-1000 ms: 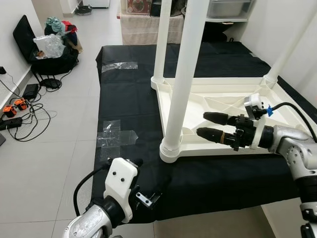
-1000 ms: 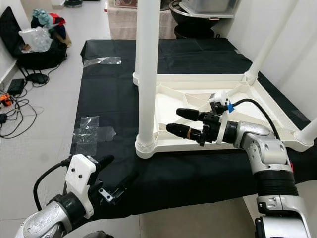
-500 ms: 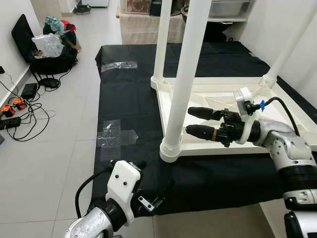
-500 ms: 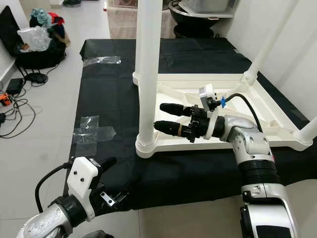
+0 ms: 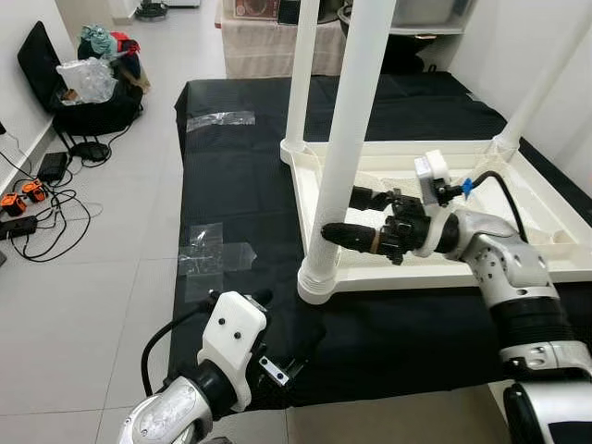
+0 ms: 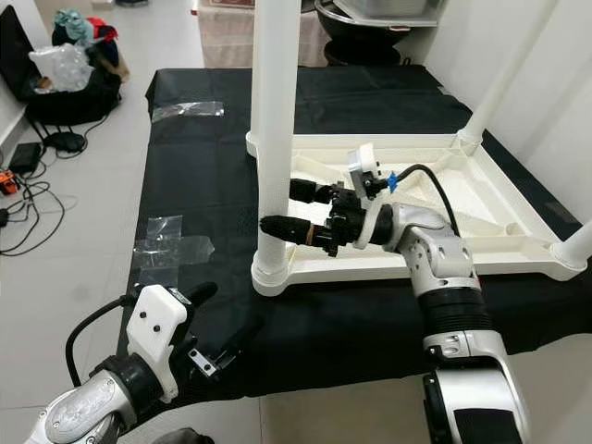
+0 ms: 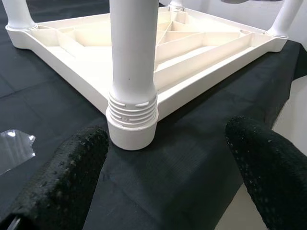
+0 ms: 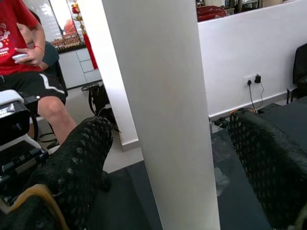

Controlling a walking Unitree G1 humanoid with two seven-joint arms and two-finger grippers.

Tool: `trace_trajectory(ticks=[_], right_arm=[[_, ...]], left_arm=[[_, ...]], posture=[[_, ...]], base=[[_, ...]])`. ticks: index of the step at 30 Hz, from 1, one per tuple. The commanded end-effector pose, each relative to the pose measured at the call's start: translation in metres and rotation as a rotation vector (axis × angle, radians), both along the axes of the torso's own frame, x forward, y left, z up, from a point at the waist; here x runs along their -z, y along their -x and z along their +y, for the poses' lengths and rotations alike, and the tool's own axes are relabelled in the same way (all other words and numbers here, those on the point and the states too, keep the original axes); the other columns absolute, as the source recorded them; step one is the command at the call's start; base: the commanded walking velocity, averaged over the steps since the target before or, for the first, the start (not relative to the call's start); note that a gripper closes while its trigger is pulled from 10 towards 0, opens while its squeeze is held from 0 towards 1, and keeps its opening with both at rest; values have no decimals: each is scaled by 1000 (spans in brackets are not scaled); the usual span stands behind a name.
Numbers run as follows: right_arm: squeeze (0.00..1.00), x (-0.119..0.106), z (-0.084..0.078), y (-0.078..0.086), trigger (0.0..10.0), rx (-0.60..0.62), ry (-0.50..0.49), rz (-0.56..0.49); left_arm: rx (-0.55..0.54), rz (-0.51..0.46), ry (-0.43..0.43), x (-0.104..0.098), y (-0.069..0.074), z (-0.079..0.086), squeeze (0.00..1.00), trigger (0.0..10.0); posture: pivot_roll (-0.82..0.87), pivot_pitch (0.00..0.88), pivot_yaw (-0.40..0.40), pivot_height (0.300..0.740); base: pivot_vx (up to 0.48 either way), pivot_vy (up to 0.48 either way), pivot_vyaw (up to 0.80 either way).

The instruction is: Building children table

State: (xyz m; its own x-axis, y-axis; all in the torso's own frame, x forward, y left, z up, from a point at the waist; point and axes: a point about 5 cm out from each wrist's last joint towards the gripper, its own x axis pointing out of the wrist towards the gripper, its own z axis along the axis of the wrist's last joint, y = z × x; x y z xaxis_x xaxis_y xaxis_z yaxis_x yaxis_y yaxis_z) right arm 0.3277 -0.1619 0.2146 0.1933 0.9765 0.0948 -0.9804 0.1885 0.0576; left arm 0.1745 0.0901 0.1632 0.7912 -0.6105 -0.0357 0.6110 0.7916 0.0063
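Children's table lies upside down on the black-covered table, right gripper with fingers spread wide either side of the near-corner leg, nothing gripped; judged best to close squarely above the threaded collar, left gripper open and idle.

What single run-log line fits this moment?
right end effector: open, straddling near table leg | left end effector: open, low | tabletop: upside down

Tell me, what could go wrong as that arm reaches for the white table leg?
The right gripper has its fingers open on either side of the near table leg; a sideways knock could tilt the leg in its socket. The upturned tabletop lies well back from the black cloth's front edge, but a push might still shift it.
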Motion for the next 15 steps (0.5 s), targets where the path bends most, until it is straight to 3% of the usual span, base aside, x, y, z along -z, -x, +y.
trace_trajectory(ticks=[1, 15], right_arm=[[0, -6, 8, -1, 10000, -16, 10, -31], [0, -3, 34, -7, 10000, -10, 30, -31]], left_arm=[[5, -10, 6, -2, 3, -2, 0, 10000], [-24, -38, 4, -6, -3, 1, 0, 10000]], posture=[[82, 119, -74, 740], [77, 107, -80, 740]], base=[[0, 0, 0], [0, 0, 0]])
